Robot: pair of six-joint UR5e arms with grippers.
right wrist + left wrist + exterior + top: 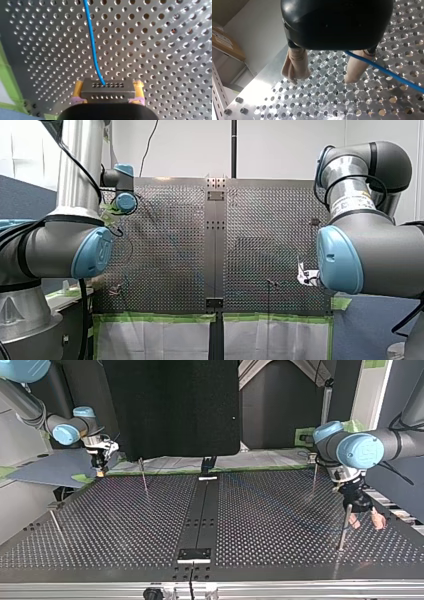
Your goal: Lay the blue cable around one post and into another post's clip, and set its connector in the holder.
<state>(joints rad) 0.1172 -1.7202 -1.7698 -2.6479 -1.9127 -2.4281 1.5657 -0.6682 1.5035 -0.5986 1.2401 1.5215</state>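
Right gripper [108, 87] clamps connector [107, 93]; left gripper [323, 78] spread wide

Thin blue cable [93, 47] — straight, unlooped — plugs into a grey, hole-dotted connector [107, 90].

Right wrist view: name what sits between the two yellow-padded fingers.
Seen in the right wrist view: a grey metal connector block, held by my right gripper; a thin blue cable leaves it.
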